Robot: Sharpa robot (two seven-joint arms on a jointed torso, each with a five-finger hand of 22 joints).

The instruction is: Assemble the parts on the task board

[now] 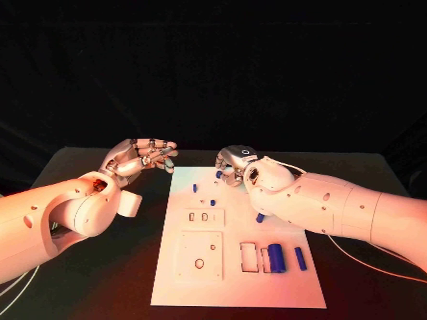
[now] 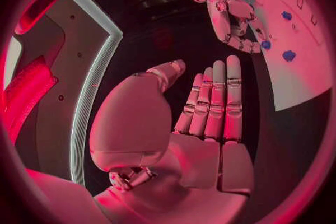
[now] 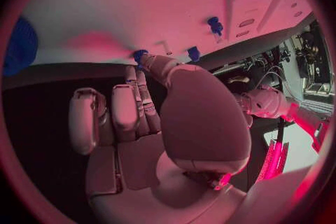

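Note:
The white task board (image 1: 235, 287) lies in the middle of the black table. My right hand (image 1: 244, 165) hovers over its far edge, thumb and a finger open beside a small blue part (image 1: 219, 174) that also shows at the fingertips (image 3: 140, 56) in the right wrist view. My left hand (image 1: 141, 157) floats beside the board's far left corner, fingers stretched out and holding nothing (image 2: 210, 106). Two small blue pegs (image 1: 195, 188) (image 1: 213, 202) stand on the board's far half. Another blue piece (image 1: 259, 217) lies under my right forearm.
Near the board's right side a thick blue cylinder (image 1: 276, 258) and a thin blue bar (image 1: 300, 258) lie next to rectangular slots (image 1: 248, 257). A raised square plate (image 1: 201, 255) with holes sits at the near left. Bare black table (image 1: 108, 280) surrounds the board.

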